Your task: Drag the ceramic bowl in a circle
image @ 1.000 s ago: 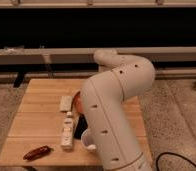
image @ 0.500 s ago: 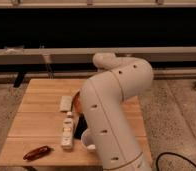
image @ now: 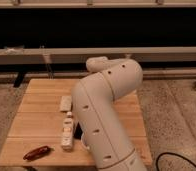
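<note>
Gripper and ceramic bowl are both hidden behind the big white arm [image: 103,115], so neither can be placed or judged.
On the wooden table [image: 36,122], a white bottle [image: 67,131], a pale packet [image: 66,103] and a dark red object [image: 37,152] are seen left of the arm.

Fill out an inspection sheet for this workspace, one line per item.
Surface: wooden table, light planks.
Job's things: ceramic bowl hidden behind the arm; nothing seen of it.
Clutter: small pale block; white bottle lying lengthwise; dark red object near the front left edge; white cup partly showing beside the arm.
Grippers: gripper not in view, hidden behind the white arm bent over the table's middle.
Cables: black cable on the floor at right.
Surroundings: speckled floor; long pale rail against a dark background.
</note>
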`<state>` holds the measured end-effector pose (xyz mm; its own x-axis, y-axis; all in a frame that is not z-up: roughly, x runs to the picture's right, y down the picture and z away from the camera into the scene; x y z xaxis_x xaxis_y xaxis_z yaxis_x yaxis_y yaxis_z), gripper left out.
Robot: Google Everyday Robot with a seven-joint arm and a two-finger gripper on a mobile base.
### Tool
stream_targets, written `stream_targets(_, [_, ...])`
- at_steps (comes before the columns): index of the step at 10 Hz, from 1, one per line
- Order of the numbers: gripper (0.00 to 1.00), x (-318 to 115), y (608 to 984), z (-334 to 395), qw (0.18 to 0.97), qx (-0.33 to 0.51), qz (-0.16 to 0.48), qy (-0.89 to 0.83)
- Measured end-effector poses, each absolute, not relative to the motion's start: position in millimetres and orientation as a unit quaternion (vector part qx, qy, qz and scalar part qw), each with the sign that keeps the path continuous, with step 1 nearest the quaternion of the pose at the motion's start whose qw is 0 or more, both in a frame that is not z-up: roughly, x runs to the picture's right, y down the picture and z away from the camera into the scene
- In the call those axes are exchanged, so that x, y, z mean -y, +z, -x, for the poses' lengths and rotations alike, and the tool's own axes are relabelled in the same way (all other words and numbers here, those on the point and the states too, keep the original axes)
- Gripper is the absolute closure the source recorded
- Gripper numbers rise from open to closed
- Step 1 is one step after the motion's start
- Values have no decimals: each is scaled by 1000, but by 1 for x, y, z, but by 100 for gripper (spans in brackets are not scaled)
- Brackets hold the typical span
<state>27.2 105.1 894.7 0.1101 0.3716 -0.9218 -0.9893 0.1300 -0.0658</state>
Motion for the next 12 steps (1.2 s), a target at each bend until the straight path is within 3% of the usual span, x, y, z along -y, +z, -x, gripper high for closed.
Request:
stream_targets(1, [42,-112,903,-29,635,-410,382,531])
stream_targets(5, [78,-114,911,-39,616,-430,378,541])
stream_targets(6, [84,-114,911,-41,616,-430,377,542])
stream_targets(9, [84,-111,911,-46,608,-434,375,549])
stream_targets(12, [84,-103,911,-96,556,-460,354,595])
